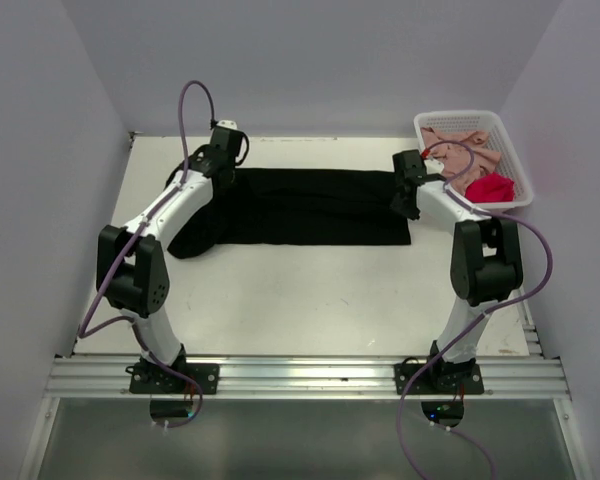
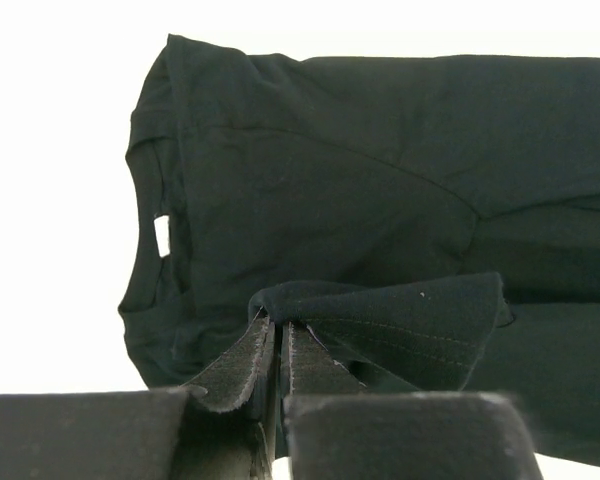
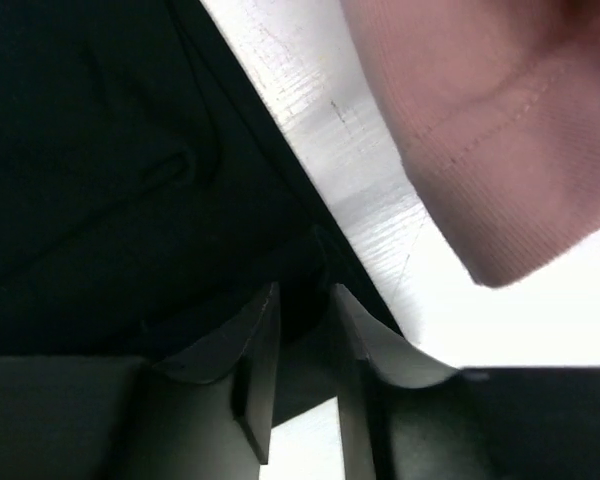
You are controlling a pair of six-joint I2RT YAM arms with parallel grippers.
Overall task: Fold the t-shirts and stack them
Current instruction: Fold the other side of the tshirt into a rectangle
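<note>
A large black t-shirt lies in a long folded band across the far half of the table. My left gripper is at its left end, shut on a raised fold of the black t-shirt, and in the left wrist view the gripper pinches that fold between its pads. My right gripper is at the shirt's right edge. Its jaws stand slightly apart over the black cloth, whose hem lies loose in the gap. A pink t-shirt and a red t-shirt lie in the basket.
The white lattice basket stands at the far right corner, just beyond my right arm. A pink sleeve hangs close over the right wrist camera. The white table is walled at the left, back and right.
</note>
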